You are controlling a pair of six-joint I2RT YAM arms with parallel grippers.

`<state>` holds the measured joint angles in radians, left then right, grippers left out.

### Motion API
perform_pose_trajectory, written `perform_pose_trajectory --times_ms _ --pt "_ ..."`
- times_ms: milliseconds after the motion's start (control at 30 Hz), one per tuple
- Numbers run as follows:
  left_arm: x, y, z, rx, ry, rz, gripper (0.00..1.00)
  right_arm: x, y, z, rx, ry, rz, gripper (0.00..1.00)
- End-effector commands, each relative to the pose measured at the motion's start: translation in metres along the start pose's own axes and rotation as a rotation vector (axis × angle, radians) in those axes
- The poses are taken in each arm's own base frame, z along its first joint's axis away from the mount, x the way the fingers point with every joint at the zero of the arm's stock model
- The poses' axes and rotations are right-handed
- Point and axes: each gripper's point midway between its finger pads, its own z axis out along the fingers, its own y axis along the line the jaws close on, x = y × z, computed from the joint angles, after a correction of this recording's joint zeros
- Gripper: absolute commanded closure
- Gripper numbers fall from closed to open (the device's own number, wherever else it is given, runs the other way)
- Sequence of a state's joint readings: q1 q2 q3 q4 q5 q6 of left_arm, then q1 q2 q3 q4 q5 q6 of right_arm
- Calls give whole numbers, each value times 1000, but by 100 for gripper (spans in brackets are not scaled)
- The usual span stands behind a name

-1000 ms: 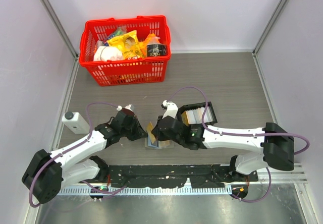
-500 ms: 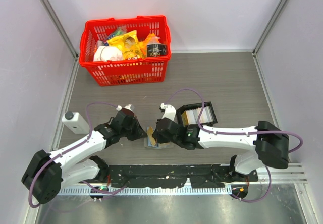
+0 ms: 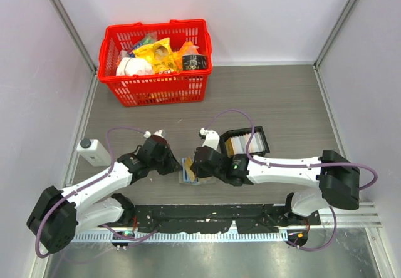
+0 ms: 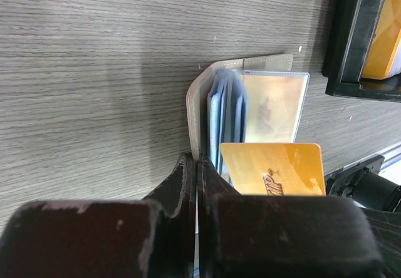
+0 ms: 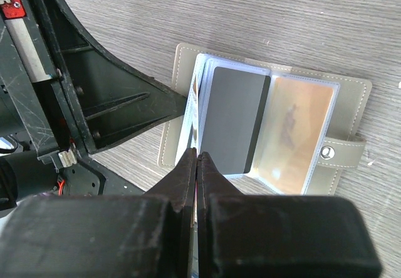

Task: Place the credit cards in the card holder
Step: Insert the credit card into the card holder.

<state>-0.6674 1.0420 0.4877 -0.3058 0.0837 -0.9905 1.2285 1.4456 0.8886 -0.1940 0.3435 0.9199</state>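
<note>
now, we grip both sides
left gripper (image 4: 198, 165) clenches the cover of the grey-beige folding card holder (image 5: 341, 159), open on the tabletop (image 4: 94, 71); right gripper (image 5: 198, 159) pinches a tan-orange plastic credit card (image 4: 272, 168) at its blue pockets (image 4: 225, 112).

No words can be read here. The orange card (image 4: 276, 162) has a small dark mark near its bottom edge, but it is cut off. The yellow bag (image 3: 158, 54) and the black label (image 3: 195, 62) in the red basket (image 3: 156, 90) have print too small to read.
</note>
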Motion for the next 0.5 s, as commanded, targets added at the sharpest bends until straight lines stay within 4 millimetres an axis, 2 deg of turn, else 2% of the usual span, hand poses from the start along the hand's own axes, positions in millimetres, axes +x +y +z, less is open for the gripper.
perform_pose_trajectory --times_ms 0,200,467 --pt "-9 -7 -3 15 -39 8 100 -22 6 -13 -10 -74 12 99" --pt "-9 -3 -1 -3 -37 14 100 -25 -2 -19 3 -92 19 99" --pt "-8 0 -1 -12 -39 14 100 -18 -14 -17 25 -72 28 99"
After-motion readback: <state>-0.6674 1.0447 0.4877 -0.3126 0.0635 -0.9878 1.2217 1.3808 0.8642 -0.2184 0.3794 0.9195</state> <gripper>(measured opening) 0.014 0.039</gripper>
